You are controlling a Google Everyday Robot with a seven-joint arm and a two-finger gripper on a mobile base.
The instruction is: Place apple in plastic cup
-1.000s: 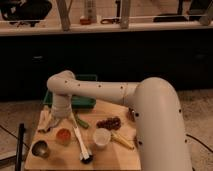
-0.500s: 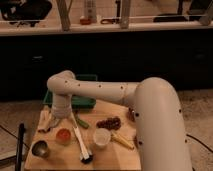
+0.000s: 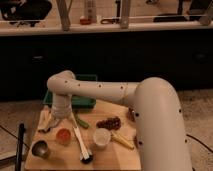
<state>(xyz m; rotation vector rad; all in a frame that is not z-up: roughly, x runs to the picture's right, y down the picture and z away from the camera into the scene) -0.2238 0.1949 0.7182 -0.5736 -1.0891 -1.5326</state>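
The orange-red apple [image 3: 63, 135] is on the front left of the wooden board [image 3: 115, 159]. A pale translucent rim shows around it, which looks like the plastic cup [image 3: 57, 138]; I cannot tell for sure that the apple is inside it. My gripper [image 3: 61, 120] hangs from the white arm's wrist [image 3: 60, 102], just above and behind the apple, close to it.
A shiny metal cup [image 3: 40, 148] stands left of the apple and an opaque white cup [image 3: 101, 137] to its right. Dark red grapes [image 3: 109, 122], a white utensil [image 3: 81, 145], a yellow item [image 3: 122, 141] and a green basket [image 3: 80, 101] are nearby. A black pole [image 3: 21, 145] stands at the left.
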